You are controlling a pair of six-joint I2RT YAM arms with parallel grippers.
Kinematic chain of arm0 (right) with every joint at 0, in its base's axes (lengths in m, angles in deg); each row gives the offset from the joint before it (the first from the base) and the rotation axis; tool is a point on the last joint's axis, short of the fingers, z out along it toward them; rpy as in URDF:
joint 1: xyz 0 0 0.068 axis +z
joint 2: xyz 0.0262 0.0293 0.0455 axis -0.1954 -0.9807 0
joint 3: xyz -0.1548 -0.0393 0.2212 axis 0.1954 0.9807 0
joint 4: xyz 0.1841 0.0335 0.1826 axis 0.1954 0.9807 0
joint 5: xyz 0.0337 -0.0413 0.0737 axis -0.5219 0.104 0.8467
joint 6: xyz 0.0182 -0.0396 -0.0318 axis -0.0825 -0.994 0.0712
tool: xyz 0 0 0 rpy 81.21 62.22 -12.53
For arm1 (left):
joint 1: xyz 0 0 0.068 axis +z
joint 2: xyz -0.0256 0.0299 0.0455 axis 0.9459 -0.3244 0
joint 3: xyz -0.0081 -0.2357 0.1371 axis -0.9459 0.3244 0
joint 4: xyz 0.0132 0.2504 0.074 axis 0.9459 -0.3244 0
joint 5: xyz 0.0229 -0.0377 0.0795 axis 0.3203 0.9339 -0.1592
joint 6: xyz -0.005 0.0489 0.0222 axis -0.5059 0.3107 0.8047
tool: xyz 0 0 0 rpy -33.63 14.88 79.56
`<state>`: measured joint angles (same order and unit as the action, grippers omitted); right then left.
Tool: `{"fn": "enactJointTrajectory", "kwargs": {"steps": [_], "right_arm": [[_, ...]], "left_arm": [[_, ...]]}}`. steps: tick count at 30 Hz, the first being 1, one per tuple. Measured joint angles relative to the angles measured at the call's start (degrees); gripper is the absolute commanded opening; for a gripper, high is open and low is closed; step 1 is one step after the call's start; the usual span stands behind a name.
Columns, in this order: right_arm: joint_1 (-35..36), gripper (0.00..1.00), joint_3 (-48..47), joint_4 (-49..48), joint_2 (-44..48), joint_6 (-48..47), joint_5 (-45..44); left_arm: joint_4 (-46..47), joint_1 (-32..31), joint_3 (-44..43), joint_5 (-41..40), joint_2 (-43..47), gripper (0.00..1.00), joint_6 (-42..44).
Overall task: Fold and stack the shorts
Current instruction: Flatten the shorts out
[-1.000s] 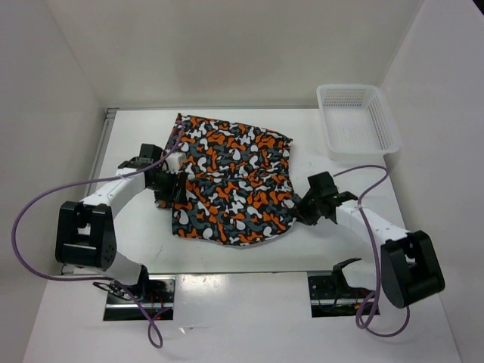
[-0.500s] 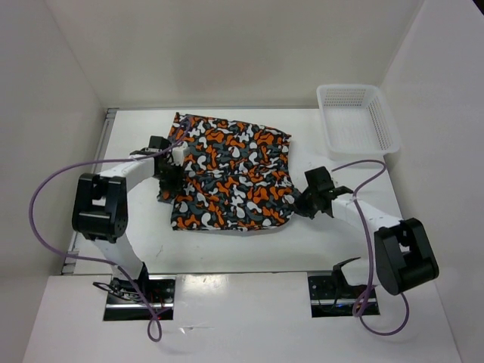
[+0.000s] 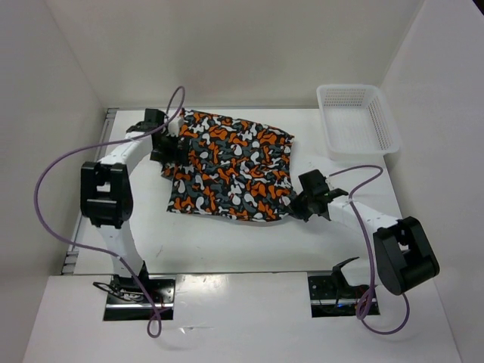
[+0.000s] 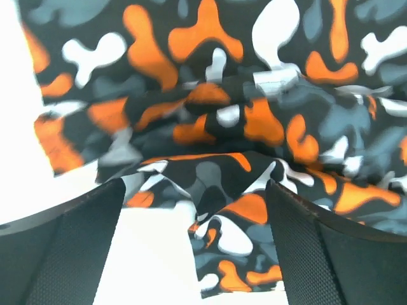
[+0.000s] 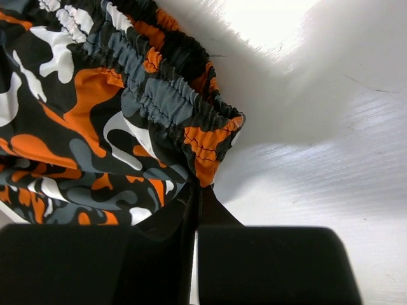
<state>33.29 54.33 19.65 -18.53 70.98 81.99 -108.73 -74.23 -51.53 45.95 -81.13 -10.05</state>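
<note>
Camouflage-print shorts (image 3: 231, 168) lie spread at the centre of the table (image 3: 227, 246). The left gripper (image 3: 165, 150), jaws released and wide, straddles their rumpled far-left edge. The right gripper (image 3: 297, 206) is clenched on the near-right waistband corner. A white mesh basket (image 3: 355, 125) stands apart, far right.

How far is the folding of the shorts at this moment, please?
Done: little that I can see; the shorts lie mostly spread on the table, rumpled at the left edge. In hand: the right gripper is shut on the waistband corner, the left gripper stands open over that left edge. Left: folding and stacking.
</note>
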Motion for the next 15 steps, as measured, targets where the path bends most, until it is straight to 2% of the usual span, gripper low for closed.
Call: {"fn": "enactJointTrajectory", "kwargs": {"steps": [4, 5, 6, 7, 10, 11, 15], "right_arm": [[0.3, 0.00, 0.0, -0.1, 0.0, 0.5, -0.1], [0.3, 0.00, 0.0, -0.1, 0.0, 0.6, -0.1], [0.4, 0.00, -0.1, -0.1, 0.0, 0.7, -0.1], [0.5, 0.00, -0.1, -0.2, 0.0, 0.7, -0.2], [0.9, 0.00, -0.2, -0.1, 0.0, 0.9, -0.3], [0.9, 0.00, -0.2, -0.2, 0.0, 0.9, -0.3], [0.9, 0.00, -0.2, -0.5, 0.0, 0.9, -0.2]], "left_arm": [[-1.3, 2.8, 8.9, 1.7, 12.7, 1.00, -0.3], [-1.6, 3.3, 11.4, 2.4, 16.5, 0.97, -0.2], [-1.7, 4.2, 14.8, 3.1, 21.3, 0.87, -0.2], [-2.1, 4.7, 17.3, 3.8, 24.8, 0.84, -0.4], [-2.0, 5.2, 27.1, 6.7, 34.3, 0.85, -0.2], [-2.4, 5.1, 30.9, 7.5, 36.4, 0.91, -0.2], [-2.6, 4.9, 42.6, 8.9, 39.5, 0.93, -0.2]]}}
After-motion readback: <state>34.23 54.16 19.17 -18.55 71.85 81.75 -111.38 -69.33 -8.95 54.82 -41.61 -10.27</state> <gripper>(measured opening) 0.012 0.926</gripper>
